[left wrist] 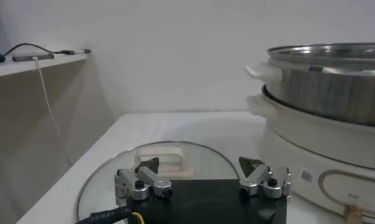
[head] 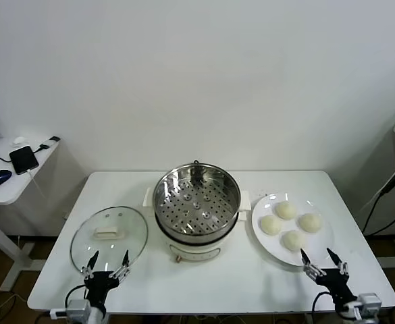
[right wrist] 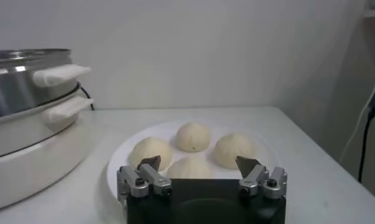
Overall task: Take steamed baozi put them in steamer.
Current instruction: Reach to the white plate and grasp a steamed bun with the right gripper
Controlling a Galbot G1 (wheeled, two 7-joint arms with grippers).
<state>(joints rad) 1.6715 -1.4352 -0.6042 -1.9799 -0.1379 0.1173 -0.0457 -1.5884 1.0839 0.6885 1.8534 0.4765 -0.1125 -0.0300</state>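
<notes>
White wall (head: pixel 197 74) backs a white table (head: pixel 204 283) bearing the steamer (head: pixel 197 202) at centre, a glass lid (head: pixel 109 236), a plate (head: pixel 265 241) holding four steamed baozi (head: pixel 286 210), and the wide-open, empty left gripper (head: pixel 107 262) and right gripper (head: pixel 322 260) at the front edge.

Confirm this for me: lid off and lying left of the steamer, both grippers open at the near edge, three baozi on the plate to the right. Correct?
Not quite: the plate holds four baozi, not three, as the head view shows. The rest stands: the lid lies left of the steamer, and the left gripper and right gripper are open at the near edge.
</notes>
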